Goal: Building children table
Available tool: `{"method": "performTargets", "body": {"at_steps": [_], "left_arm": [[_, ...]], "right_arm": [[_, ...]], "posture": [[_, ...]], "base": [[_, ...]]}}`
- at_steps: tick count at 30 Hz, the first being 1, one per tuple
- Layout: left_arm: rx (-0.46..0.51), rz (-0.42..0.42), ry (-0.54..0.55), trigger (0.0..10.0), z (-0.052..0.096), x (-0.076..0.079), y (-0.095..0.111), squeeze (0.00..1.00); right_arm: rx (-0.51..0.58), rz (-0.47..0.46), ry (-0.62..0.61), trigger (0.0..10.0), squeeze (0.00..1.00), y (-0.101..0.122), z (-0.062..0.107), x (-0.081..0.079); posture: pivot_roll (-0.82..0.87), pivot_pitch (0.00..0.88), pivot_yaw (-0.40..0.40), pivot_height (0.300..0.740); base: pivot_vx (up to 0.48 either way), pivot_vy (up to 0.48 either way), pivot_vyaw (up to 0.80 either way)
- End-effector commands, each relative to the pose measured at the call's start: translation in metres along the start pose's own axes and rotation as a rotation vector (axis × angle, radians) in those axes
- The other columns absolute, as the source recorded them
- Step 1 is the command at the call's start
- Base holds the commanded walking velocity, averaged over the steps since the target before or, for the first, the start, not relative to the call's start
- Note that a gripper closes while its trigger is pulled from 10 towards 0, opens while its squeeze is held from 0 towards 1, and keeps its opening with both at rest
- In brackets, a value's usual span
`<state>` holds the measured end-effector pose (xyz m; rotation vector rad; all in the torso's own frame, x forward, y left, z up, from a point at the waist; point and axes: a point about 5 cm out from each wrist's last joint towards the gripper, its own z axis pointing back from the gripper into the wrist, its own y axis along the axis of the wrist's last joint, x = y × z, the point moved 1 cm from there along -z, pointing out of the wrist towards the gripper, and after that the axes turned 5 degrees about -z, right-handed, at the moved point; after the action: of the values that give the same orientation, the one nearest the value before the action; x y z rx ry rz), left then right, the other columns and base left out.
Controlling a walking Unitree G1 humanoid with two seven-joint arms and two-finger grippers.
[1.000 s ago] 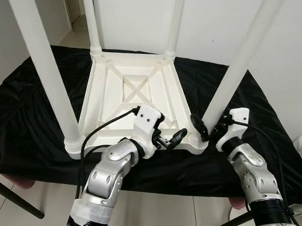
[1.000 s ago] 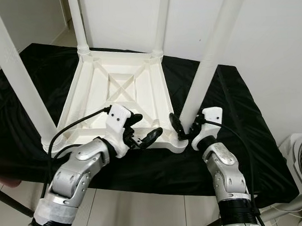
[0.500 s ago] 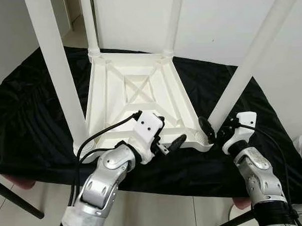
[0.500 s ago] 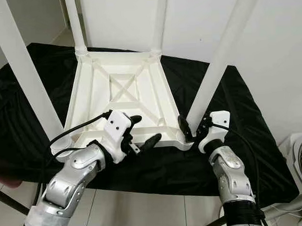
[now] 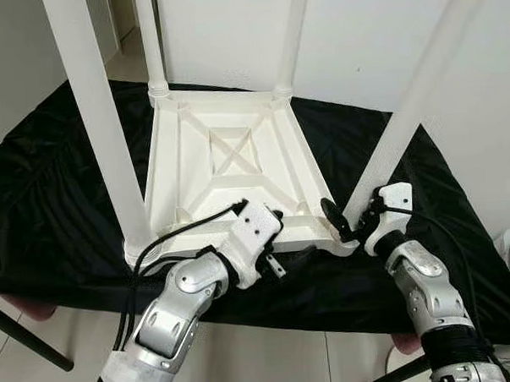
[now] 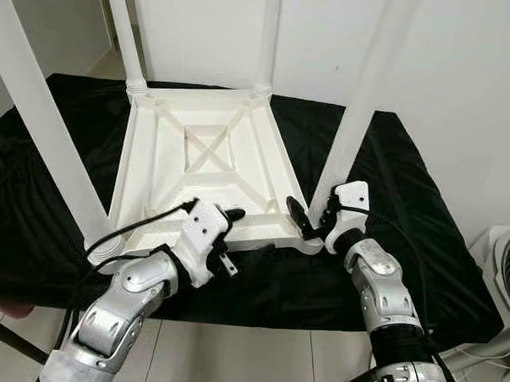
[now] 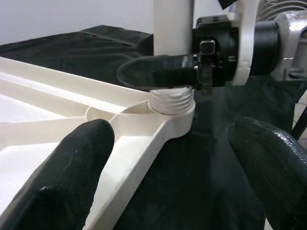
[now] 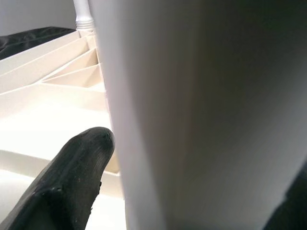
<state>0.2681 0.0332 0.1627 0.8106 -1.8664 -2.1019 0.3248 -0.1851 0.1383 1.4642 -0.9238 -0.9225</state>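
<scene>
The table (image 5: 229,171) is lain upside down on a black cloth (image 5: 52,200), four legs pointing up. The near right leg (image 5: 408,121) is clasped at its base by the right gripper (image 5: 351,219), fingers closed around it just above the corner socket (image 7: 171,103), where moulded rings are seen, and the leg appears seated. The left gripper (image 5: 287,255) is held at the near rim, fingers apart astride the edge. To do the step well, the leg should be kept upright and square while the frame is steadied by the left gripper.
</scene>
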Motion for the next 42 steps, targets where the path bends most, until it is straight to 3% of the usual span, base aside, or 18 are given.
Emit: {"method": "performTargets", "body": {"at_steps": [1, 18, 19, 21, 22, 29, 36, 37, 38, 39, 40, 41, 42], "left_arm": [[-0.002, 0.009, -0.006, 10.0, -0.002, 0.001, -0.002, 0.00], [-0.019, 0.022, 0.019, 10.0, 0.000, -0.005, -0.009, 0.00], [-0.018, 0.012, 0.013, 10.0, 0.001, -0.004, -0.008, 0.00], [-0.015, 0.000, 0.008, 10.0, 0.001, -0.004, -0.007, 0.00], [-0.017, -0.008, 0.009, 10.0, 0.002, -0.003, -0.008, 0.00], [-0.029, -0.017, 0.032, 10.0, 0.004, -0.005, -0.011, 0.00], [-0.026, -0.007, 0.046, 10.0, 0.005, -0.008, -0.012, 0.00], [-0.015, 0.009, 0.026, 10.0, 0.006, -0.006, -0.011, 0.00], [-0.002, 0.021, 0.005, 10.0, 0.008, -0.005, -0.009, 0.00], [-0.002, 0.021, 0.005, 10.0, 0.008, -0.005, -0.009, 0.00], [0.006, 0.028, -0.008, 10.0, 0.010, -0.004, -0.008, 0.00], [0.006, 0.028, -0.008, 10.0, 0.010, -0.004, -0.008, 0.00], [0.010, 0.009, -0.016, 10.0, 0.014, -0.005, -0.008, 0.00]], "right_arm": [[-0.021, 0.016, 0.015, 10.0, 0.00, -0.006, -0.001, -0.003], [0.013, 0.011, -0.015, 10.0, 0.00, -0.011, 0.000, -0.005], [0.011, 0.010, -0.011, 4.4, 0.00, -0.011, 0.000, -0.004], [0.009, 0.010, -0.007, 4.4, 0.00, -0.011, 0.001, -0.003], [0.007, 0.013, -0.007, 0.0, 0.00, -0.011, 0.002, -0.003], [-0.018, 0.016, -0.021, 0.0, 0.00, -0.017, 0.006, -0.002], [-0.028, 0.018, -0.066, 0.0, 0.00, -0.019, 0.009, -0.013], [-0.028, 0.003, -0.095, 0.7, 0.00, -0.019, 0.008, -0.015], [-0.024, -0.007, -0.136, 4.9, 0.00, -0.019, 0.008, -0.018], [-0.024, -0.007, -0.136, 4.9, 0.00, -0.019, 0.008, -0.018], [-0.021, -0.013, -0.164, 8.3, 0.00, -0.019, 0.008, -0.020], [-0.021, -0.013, -0.164, 8.3, 0.00, -0.019, 0.008, -0.020], [-0.027, -0.043, -0.268, 10.0, 0.00, -0.023, 0.010, -0.029]], "posture": [[-0.05, 0.000, -0.099, 0.740], [-0.05, 0.000, -0.091, 0.740], [-0.05, 0.000, -0.091, 0.740], [-0.05, 0.000, -0.089, 0.740], [-0.05, 0.000, -0.089, 0.740], [-0.05, 0.000, -0.091, 0.740], [-0.05, 0.000, -0.099, 0.740], [-0.05, 0.000, -0.098, 0.740], [-0.05, 0.000, -0.099, 0.740], [-0.05, 0.000, -0.099, 0.740], [-0.05, 0.000, -0.100, 0.740], [-0.05, 0.000, -0.100, 0.740], [-0.05, 0.000, -0.096, 0.740]], "base": [[0.000, 0.000, 0.00], [0.000, 0.000, 0.00], [0.000, 0.000, 0.00], [0.000, 0.000, 0.00], [0.000, 0.000, 0.00], [0.000, 0.000, 0.00], [0.000, 0.000, 0.00], [0.000, 0.000, 0.00], [0.000, 0.000, 0.00], [0.000, 0.000, 0.00], [0.000, 0.000, 0.00], [0.000, 0.000, 0.00], [0.000, 0.000, 0.00]]}}
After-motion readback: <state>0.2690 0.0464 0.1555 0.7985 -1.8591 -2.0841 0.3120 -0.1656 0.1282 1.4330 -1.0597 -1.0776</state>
